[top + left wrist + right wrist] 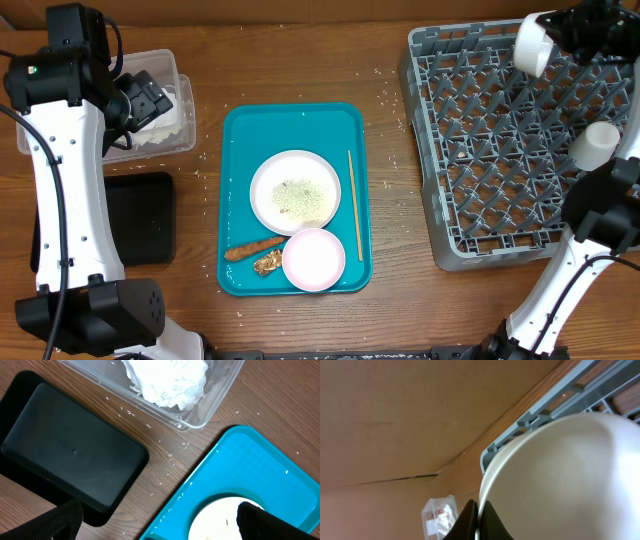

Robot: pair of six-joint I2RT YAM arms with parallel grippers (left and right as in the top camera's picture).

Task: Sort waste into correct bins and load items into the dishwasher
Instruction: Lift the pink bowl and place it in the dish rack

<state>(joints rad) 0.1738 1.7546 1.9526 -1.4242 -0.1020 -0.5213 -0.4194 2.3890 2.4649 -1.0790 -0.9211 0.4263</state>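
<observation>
Loading step. Right tool (477,510) pinched on the rim of a white bowl (533,45), hanging over the dish rack's (500,150) far corner. Bowl tipped on edge, rim plane near upright; mouth direction unclear. Next move, I judge: lower into rack, release. Left tool (145,100) spread wide, well left of rack, above clear tub (170,60).

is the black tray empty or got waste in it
Empty: the black tray shows only its bare floor; the crumpled napkins lie in the clear tub beside it.
</observation>
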